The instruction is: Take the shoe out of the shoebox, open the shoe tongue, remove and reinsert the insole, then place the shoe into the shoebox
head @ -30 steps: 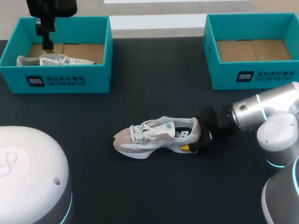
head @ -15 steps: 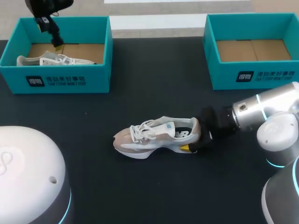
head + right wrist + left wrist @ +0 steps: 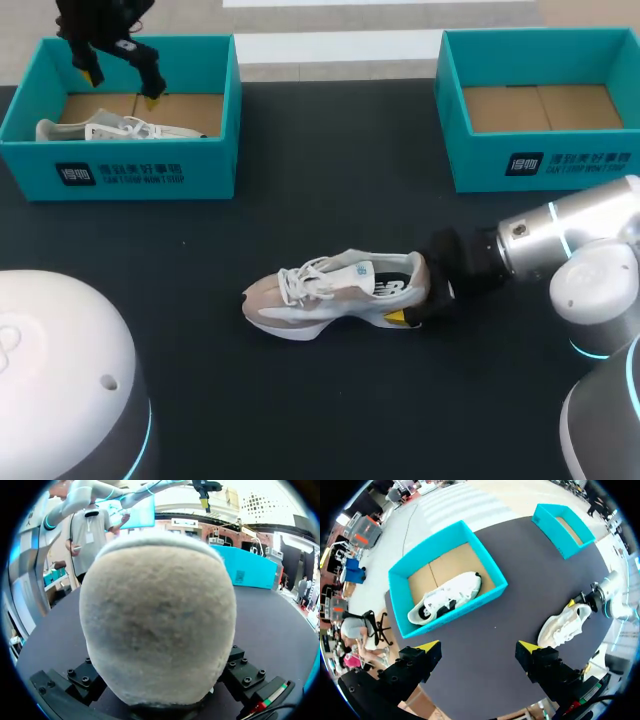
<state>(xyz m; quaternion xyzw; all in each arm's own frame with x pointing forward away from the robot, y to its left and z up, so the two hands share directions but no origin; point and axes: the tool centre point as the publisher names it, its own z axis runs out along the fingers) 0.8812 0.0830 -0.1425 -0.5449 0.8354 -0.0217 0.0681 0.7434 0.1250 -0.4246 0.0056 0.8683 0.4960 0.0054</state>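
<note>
Shoe (image 3: 335,292) is set mid-table (image 3: 300,400), toe pointed toward the robot's left, heel clamped in the right claw (image 3: 422,300). Left claw (image 3: 120,88) is held above the left shoebox (image 3: 130,175), fingers spread wide apart. A second shoe (image 3: 110,128) is seen lying inside that box.

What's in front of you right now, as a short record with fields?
Table shoe: mid-table, toe toward my left
Right gripper: fingers either side of the table shoe's heel, shut on it
Boxed shoe: lying in the left shoebox
Left gripper: open, above the left shoebox
Right shoebox: cardboard floor showing
</note>
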